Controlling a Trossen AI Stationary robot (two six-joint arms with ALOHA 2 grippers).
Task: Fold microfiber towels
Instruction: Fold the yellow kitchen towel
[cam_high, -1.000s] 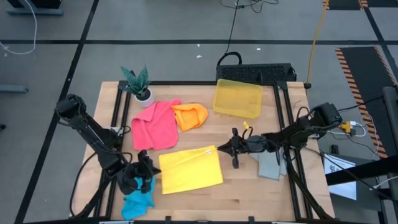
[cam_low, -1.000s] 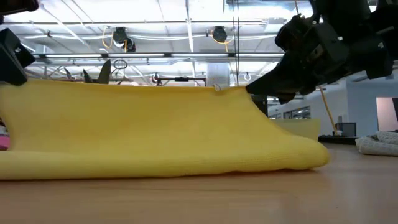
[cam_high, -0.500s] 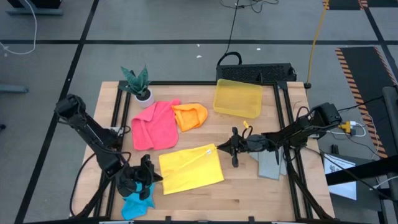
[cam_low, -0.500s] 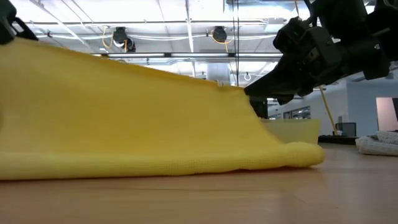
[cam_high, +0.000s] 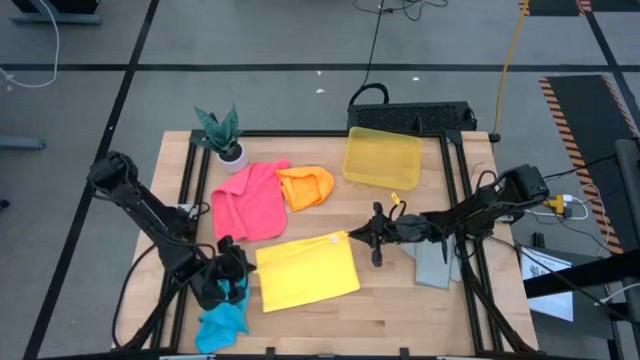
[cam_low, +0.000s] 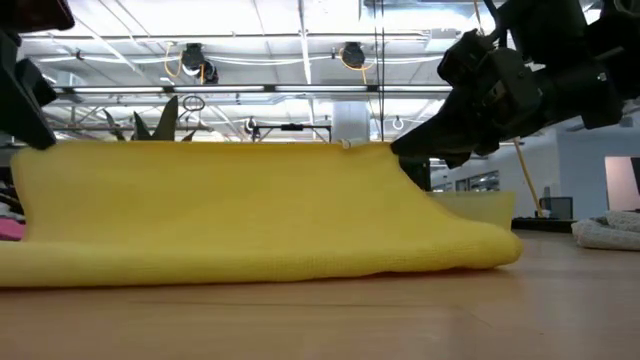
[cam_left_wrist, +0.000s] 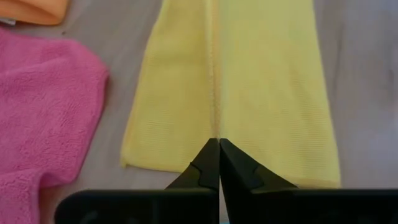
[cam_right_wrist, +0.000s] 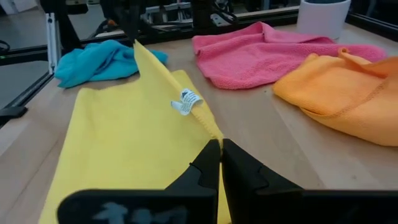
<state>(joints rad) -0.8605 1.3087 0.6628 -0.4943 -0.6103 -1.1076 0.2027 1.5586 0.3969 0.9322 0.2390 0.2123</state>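
Looking straight down from the high view, the yellow towel (cam_high: 307, 273) lies near the middle of the table (cam_high: 400, 310), folded over on itself. The left gripper (cam_high: 246, 273) is clenched on its left edge, and the right gripper (cam_high: 351, 238) is clenched on its far right corner. The pink towel (cam_high: 249, 201) lies spread at the far left, touching the orange towel (cam_high: 306, 186) bunched just to its right. The blue towel (cam_high: 222, 320) is crumpled at the near left edge, under the left arm. The grey towel (cam_high: 434, 265) sits at the right, partly under the right arm. A translucent yellow bin (cam_high: 382, 157) stands at the far side, and a small potted plant (cam_high: 221, 133) at the far left corner.

From the low view, the yellow towel (cam_low: 250, 215) fills the width as a long raised fold, its top edge held up level between the 2 grippers, its lower edge resting on the wood. The right gripper (cam_low: 398, 147) pinches the top right corner.

Through the left wrist view, the 2 fingers (cam_left_wrist: 199, 168) meet tightly on the towel's doubled edge (cam_left_wrist: 214, 93), with the pink towel (cam_left_wrist: 43, 112) alongside.

Through the right wrist view, the shut fingers (cam_right_wrist: 208, 163) grip the hem just beside a small white label (cam_right_wrist: 186, 102); blue (cam_right_wrist: 102, 61), pink (cam_right_wrist: 261, 50) and orange (cam_right_wrist: 342, 90) cloths lie beyond.
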